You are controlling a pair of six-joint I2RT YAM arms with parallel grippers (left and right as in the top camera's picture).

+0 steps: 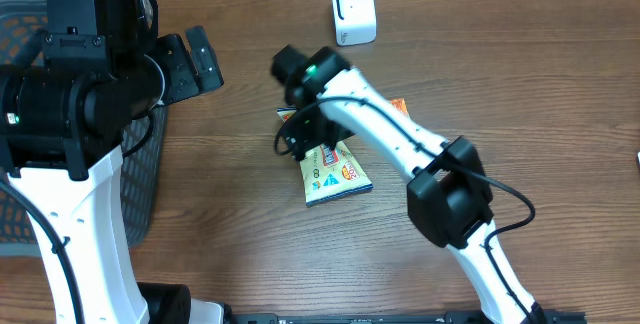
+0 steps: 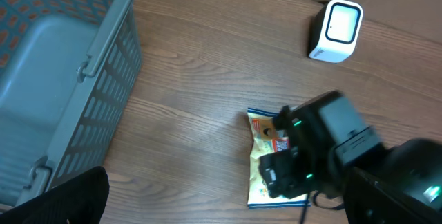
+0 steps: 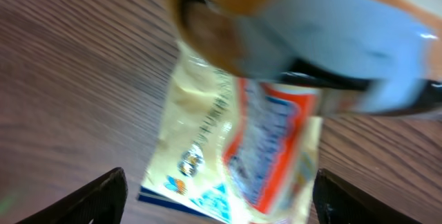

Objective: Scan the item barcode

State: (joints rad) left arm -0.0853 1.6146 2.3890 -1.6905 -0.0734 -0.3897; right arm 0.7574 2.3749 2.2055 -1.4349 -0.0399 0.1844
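The left gripper (image 1: 195, 62) hangs wide open and empty over the desk's left side, above the grey basket (image 1: 140, 194). Over mid-desk, the right gripper (image 3: 217, 198) has its fingers (image 3: 103, 195) spread wide around the snack packet (image 1: 336, 176), which lies flat, ungripped. The white scanner (image 1: 353, 10) stands near the far edge.

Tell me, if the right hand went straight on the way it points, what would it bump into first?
Most likely the snack packet, lying flat on the table straight ahead between the spread fingers of the right hand. The close-up is blurred, so how near it is I cannot tell.
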